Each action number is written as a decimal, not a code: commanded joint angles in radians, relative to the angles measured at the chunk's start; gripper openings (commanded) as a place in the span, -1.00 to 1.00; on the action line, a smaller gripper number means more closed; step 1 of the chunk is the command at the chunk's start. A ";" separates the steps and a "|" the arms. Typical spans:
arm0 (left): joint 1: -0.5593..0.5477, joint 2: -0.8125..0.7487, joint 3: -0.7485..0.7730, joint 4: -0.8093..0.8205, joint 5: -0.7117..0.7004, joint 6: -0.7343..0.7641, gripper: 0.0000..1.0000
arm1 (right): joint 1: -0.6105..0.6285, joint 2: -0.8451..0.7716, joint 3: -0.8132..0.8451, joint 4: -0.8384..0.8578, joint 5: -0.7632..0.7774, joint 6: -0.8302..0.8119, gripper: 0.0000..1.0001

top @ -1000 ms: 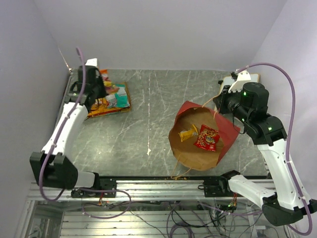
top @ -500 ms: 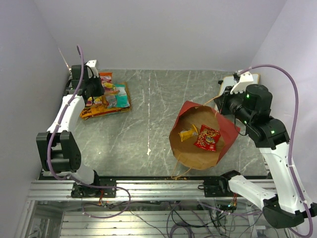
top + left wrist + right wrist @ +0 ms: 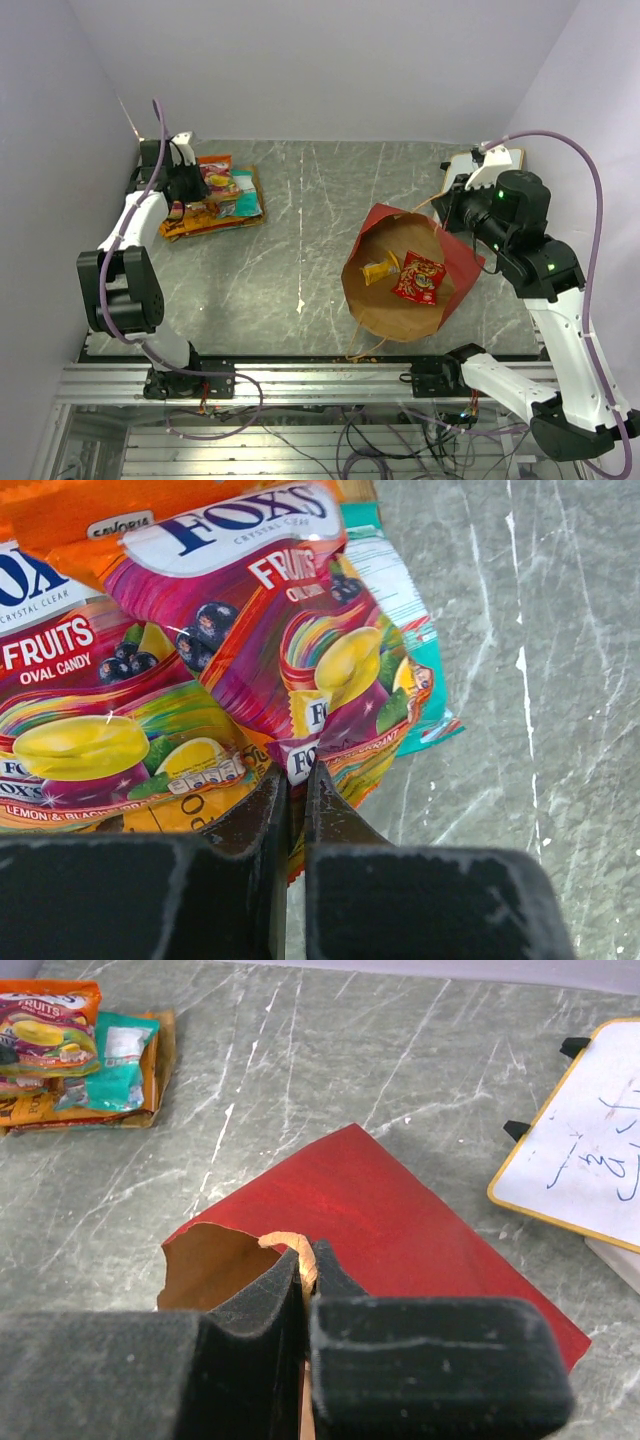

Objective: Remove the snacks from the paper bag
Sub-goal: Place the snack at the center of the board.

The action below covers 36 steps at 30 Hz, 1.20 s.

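I see the paper bag [image 3: 462, 262] right of the counter's [image 3: 300, 230] middle. It is red outside and kraft inside, and its mouth gapes toward me. One twisted tan handle [image 3: 288, 1247] is pinched in the right end effector [image 3: 306, 1265]. Inside lie a yellow packet [image 3: 380, 269] and a red packet [image 3: 418, 278]. At far left the other snacks [image 3: 215, 197] are stacked: Fox's Fruits candy packets [image 3: 290, 650] over a teal packet [image 3: 247, 203] and a flat orange bag [image 3: 195, 228].
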 commanded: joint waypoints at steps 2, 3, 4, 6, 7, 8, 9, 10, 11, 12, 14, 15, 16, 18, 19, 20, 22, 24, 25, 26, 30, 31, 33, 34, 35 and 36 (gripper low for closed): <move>0.023 0.035 0.016 0.033 0.056 0.036 -0.86 | 0.003 -0.001 -0.008 0.024 -0.012 -0.008 -1.00; 0.023 0.041 0.019 0.024 0.051 0.033 -0.86 | 0.003 0.000 -0.008 0.025 -0.013 -0.008 -1.00; 0.025 0.045 0.019 0.019 0.045 0.030 -0.84 | 0.003 0.002 -0.006 0.024 -0.014 -0.008 -1.00; 0.025 0.053 0.017 0.015 0.044 0.027 -0.77 | 0.003 0.006 0.000 0.024 -0.017 -0.009 -1.00; 0.025 0.057 0.017 0.015 0.038 0.023 -0.72 | 0.003 0.007 0.002 0.022 -0.018 -0.010 -1.00; 0.026 0.062 0.020 0.010 0.027 0.020 -0.69 | 0.003 0.007 0.003 0.021 -0.015 -0.012 -1.00; 0.025 0.069 0.025 0.000 0.019 0.020 -0.64 | 0.003 0.006 0.003 0.020 -0.014 -0.012 -1.00; 0.025 0.073 0.028 -0.009 0.013 0.023 -0.61 | 0.003 0.005 0.002 0.019 -0.013 -0.012 -1.00; 0.025 0.078 0.032 -0.015 0.007 0.023 -0.58 | 0.003 0.005 0.001 0.019 -0.013 -0.012 -1.00; 0.024 0.080 0.035 -0.020 0.003 0.023 -0.54 | 0.003 0.004 0.001 0.019 -0.013 -0.011 -1.00; 0.025 0.080 0.041 -0.030 -0.001 0.024 -0.47 | 0.003 0.003 0.000 0.018 -0.014 -0.011 -1.00; 0.026 0.078 0.043 -0.034 -0.007 0.022 -0.43 | 0.003 0.005 0.000 0.019 -0.013 -0.011 -1.00; 0.025 0.077 0.045 -0.038 -0.019 0.018 -0.40 | 0.003 0.006 0.000 0.020 -0.013 -0.011 -1.00; 0.026 0.079 0.055 -0.057 -0.040 0.019 -0.34 | 0.003 0.007 -0.001 0.023 -0.016 -0.011 -1.00; 0.025 0.078 0.060 -0.064 -0.046 0.020 -0.30 | 0.004 0.008 -0.003 0.024 -0.019 -0.011 -1.00; 0.025 0.076 0.066 -0.072 -0.054 0.020 -0.26 | 0.003 0.009 -0.003 0.027 -0.020 -0.011 -1.00; 0.025 0.063 0.075 -0.082 -0.070 0.018 -0.15 | 0.003 0.011 -0.005 0.028 -0.024 -0.011 -1.00; 0.025 0.039 0.077 -0.082 -0.081 0.005 -0.03 | 0.004 0.011 -0.006 0.028 -0.025 -0.009 -1.00; 0.026 0.026 0.077 -0.081 -0.083 -0.004 0.03 | 0.003 0.011 -0.007 0.028 -0.025 -0.008 -1.00; 0.025 0.013 0.077 -0.081 -0.085 -0.023 0.08 | 0.003 0.010 -0.009 0.028 -0.026 -0.008 -1.00; 0.024 -0.072 0.041 -0.064 -0.056 -0.097 0.23 | 0.004 0.006 -0.015 0.031 -0.026 -0.006 -1.00; 0.025 -0.098 0.018 -0.052 -0.042 -0.128 0.29 | 0.004 0.005 -0.017 0.030 -0.027 -0.005 -1.00; 0.020 -0.166 -0.031 -0.033 -0.012 -0.173 0.85 | 0.003 0.004 -0.021 0.035 -0.028 -0.003 -1.00; 0.012 -0.200 -0.056 -0.031 -0.020 -0.193 0.86 | 0.004 0.004 -0.023 0.035 -0.027 -0.002 -1.00; 0.003 -0.238 -0.086 -0.026 -0.031 -0.213 0.86 | 0.003 0.004 -0.023 0.036 -0.028 0.000 -1.00; -0.009 -0.273 -0.114 -0.019 -0.029 -0.236 0.85 | 0.003 0.004 -0.025 0.036 -0.031 -0.001 -1.00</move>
